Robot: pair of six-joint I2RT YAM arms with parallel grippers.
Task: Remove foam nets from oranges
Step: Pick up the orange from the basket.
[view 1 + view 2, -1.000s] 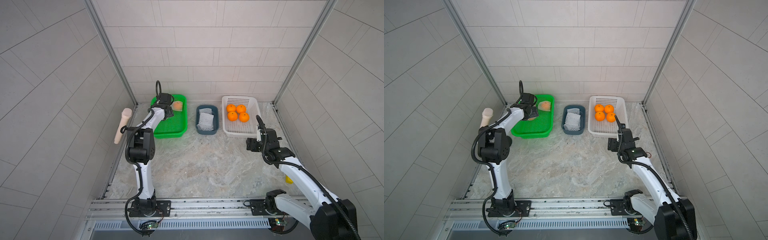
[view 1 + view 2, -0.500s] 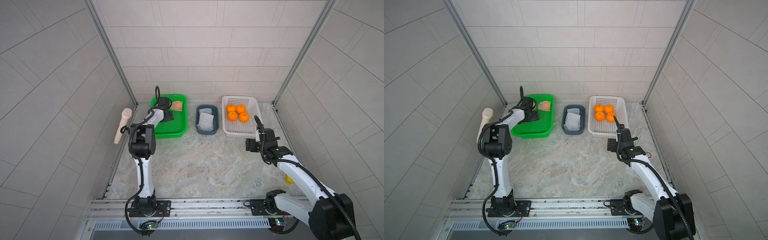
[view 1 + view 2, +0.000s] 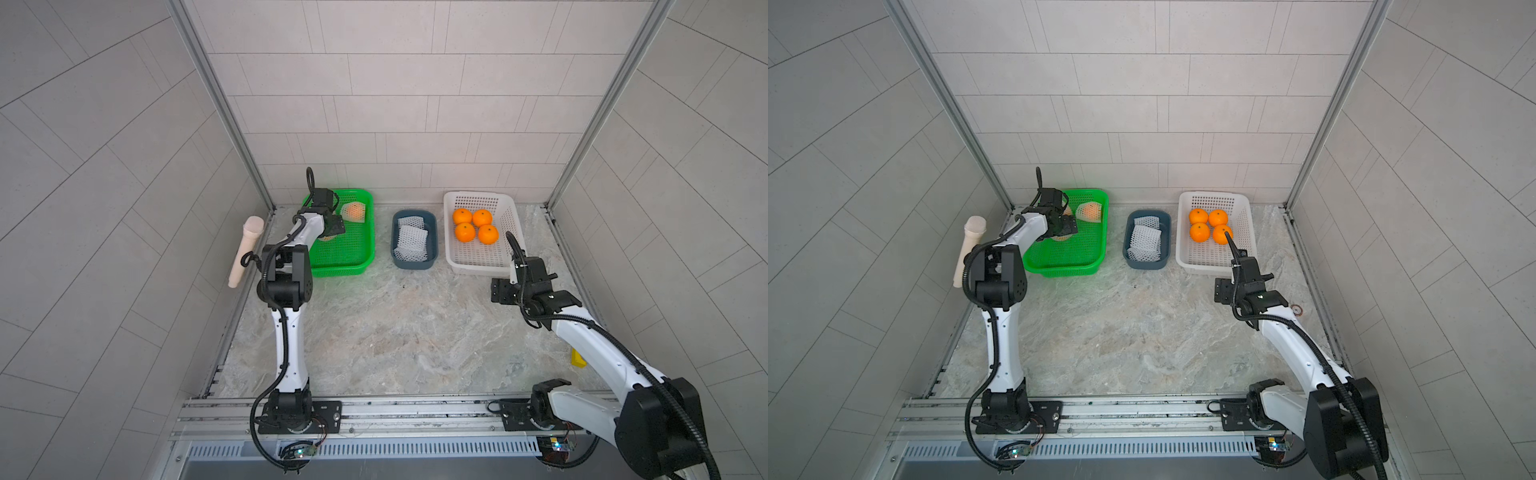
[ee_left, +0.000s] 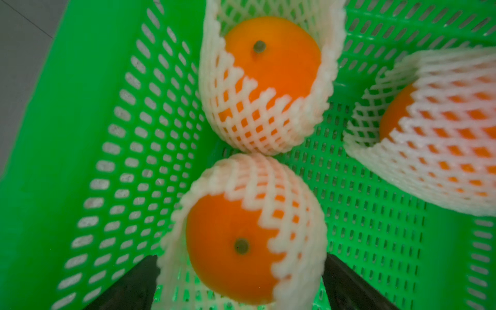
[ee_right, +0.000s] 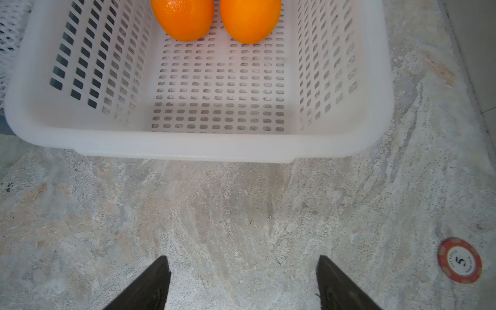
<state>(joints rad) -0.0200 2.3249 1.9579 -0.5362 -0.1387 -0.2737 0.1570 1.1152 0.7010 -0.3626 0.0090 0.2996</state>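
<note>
My L gripper [image 4: 240, 257]: jaws apart, straddling netted orange [image 4: 228, 241] in green basket [image 4: 94, 107]. My R gripper [image 5: 243, 259]: jaws apart, empty, over table [image 5: 241, 214] near white basket [image 5: 188, 150] w/ 4 bare oranges [image 3: 472, 225]. Loose nets [image 3: 409, 243] in blue tub [image 3: 413, 264].

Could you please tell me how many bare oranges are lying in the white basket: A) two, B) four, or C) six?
B: four oranges without nets sit clustered at the far end of the white basket.
</note>
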